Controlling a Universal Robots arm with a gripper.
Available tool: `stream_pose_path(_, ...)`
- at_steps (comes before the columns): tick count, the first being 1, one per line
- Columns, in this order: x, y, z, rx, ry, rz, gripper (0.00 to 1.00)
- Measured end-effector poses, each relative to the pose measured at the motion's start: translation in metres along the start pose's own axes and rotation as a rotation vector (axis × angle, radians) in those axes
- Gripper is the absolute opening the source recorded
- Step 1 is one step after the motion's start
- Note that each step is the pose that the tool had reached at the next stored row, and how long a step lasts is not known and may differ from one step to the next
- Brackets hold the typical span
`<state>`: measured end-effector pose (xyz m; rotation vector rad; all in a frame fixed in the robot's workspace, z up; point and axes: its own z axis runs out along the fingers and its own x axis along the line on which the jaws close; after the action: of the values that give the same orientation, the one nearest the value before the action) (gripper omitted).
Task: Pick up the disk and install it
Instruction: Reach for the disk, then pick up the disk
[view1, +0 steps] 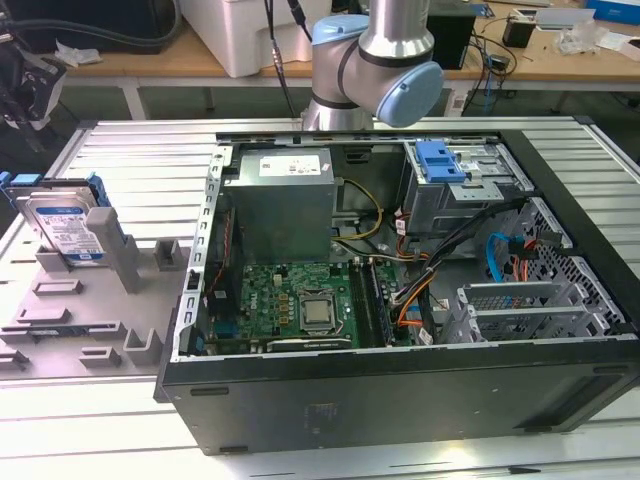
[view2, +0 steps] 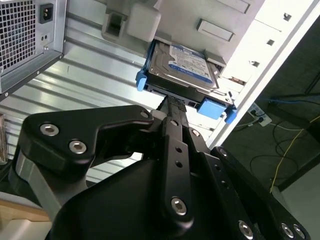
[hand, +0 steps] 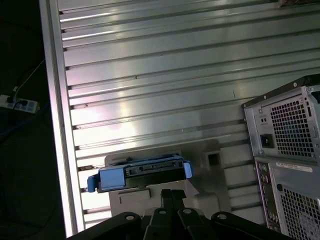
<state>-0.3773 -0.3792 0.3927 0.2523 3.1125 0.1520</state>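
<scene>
The disk (view1: 70, 225), silver with a blue-and-white label and a blue carrier frame, stands on edge in a grey holder (view1: 100, 300) at the exterior view's left. Both wrist views look at it from a distance: the disk (view2: 182, 67) shows its label in the second, and in the first the disk (hand: 142, 172) shows its connector edge. My gripper (view2: 172, 102) points toward the disk with its black fingers pressed together and nothing between them. In the first wrist view the gripper (hand: 171, 192) sits just short of the holder (hand: 210, 160).
An open computer case (view1: 400, 380) lies on the ribbed metal table, with a grey power-supply box (view1: 285, 205), a motherboard and a drive bay with a blue latch (view1: 440, 160) inside. The arm (view1: 375, 60) rises behind the case. The table edge (hand: 57, 125) runs beside the holder.
</scene>
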Motion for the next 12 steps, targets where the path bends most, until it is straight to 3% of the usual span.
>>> stream_pose_path(12,0.0008,-0.0001,0.0,0.0,-0.0004,0.003,0.11)
